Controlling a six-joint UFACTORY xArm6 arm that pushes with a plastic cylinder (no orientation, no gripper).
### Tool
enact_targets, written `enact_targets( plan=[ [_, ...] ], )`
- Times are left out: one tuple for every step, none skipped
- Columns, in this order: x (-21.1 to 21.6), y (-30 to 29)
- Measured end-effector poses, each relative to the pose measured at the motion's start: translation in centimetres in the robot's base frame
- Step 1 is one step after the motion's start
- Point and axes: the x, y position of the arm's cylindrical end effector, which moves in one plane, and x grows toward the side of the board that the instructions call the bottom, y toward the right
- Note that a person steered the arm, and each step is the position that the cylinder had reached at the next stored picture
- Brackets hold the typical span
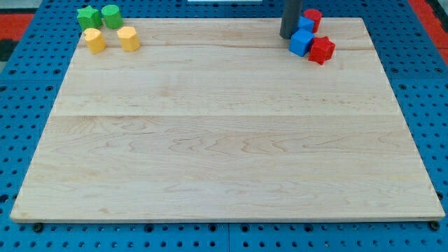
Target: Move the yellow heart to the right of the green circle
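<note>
The yellow heart [94, 40] lies near the board's top left corner, below the green star [88, 17]. The green circle [111, 15] sits just right of the star, at the board's top edge. A yellow hexagon [129, 38] lies right of the heart and below-right of the green circle. My dark rod comes down at the view's top right; my tip [289, 36] rests on the board just left of the blue blocks, far to the right of the yellow heart.
A cluster sits at the top right: a blue cube [302, 43], another blue block [306, 24] above it, a red block [312, 18] at the top edge and a red star [322, 50]. The wooden board [224, 140] lies on a blue perforated surface.
</note>
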Motion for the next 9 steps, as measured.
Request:
enact_targets(
  plan=[
    [0.3,-2.6],
    [2.6,-12.5],
    [5.9,-22.6],
    [11.0,-31.0],
    [11.6,-40.3],
    [7.3,-41.6],
    [4.8,-41.8],
    [5.7,-41.8],
    [5.8,-40.8]
  ],
)
